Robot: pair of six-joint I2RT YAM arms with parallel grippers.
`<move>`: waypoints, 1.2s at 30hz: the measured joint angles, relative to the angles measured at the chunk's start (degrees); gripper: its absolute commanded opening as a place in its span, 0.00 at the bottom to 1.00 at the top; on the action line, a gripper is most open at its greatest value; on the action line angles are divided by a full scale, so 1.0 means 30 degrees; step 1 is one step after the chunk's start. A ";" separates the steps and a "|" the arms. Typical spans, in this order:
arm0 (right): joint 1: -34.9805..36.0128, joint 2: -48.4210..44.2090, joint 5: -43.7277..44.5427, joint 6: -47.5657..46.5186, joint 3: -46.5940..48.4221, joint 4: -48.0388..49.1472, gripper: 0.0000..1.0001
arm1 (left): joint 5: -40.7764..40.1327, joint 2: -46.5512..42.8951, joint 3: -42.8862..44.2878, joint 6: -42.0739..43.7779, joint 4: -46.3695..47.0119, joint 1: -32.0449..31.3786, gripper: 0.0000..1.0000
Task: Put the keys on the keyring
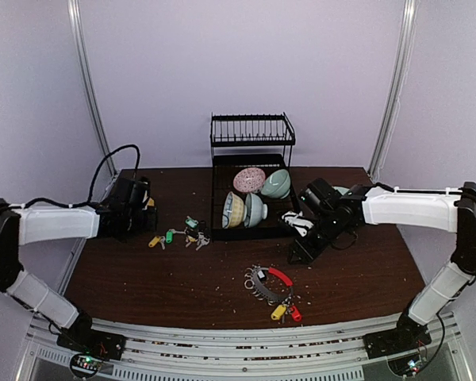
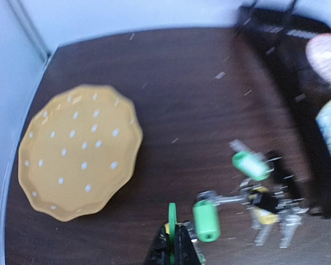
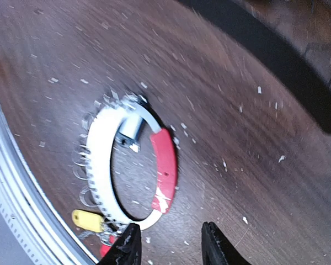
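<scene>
Several keys with green [image 1: 170,235], yellow [image 1: 154,240] and teal [image 1: 192,222] tags lie left of centre. My left gripper [image 1: 145,228] is at their left end. In the left wrist view it [image 2: 174,247] is shut on a thin green tag [image 2: 172,216] held edge-on, with another green-tagged key [image 2: 206,220] just to the right. The keyring [image 1: 268,286], with its red sleeve [image 1: 280,276], lies front centre with a yellow [image 1: 278,312] and a red tag on it. My right gripper [image 1: 301,250] is open above the table beside the keyring [image 3: 102,165], and holds nothing [image 3: 170,248].
A black dish rack [image 1: 251,178] holding several bowls stands at the back centre. A yellow dotted plate [image 2: 80,149] lies left of the keys, mostly hidden under my left arm in the top view. Small white crumbs dot the dark table.
</scene>
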 measured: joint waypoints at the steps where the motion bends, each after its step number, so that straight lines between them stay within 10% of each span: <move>1: 0.0138 -0.0437 -0.0095 -0.0029 0.0000 0.0146 0.38 | 0.0058 -0.1392 -0.0219 0.0029 0.0459 -0.0678 0.00; 10: 0.4772 -0.4160 0.1100 -0.0736 0.0117 0.6288 0.38 | 0.1166 -1.0120 -0.1982 -0.0568 0.6586 -0.5872 0.00; 27: 0.6965 -0.3053 -0.1989 0.0466 0.2353 1.6538 0.34 | 0.9522 -0.7512 -0.0015 0.0495 1.2794 -1.0469 0.00; 36: 0.6747 -0.4983 -0.1632 0.1260 0.0816 1.8003 0.14 | 0.8473 -0.6834 0.0889 0.1399 1.3340 -1.1825 0.00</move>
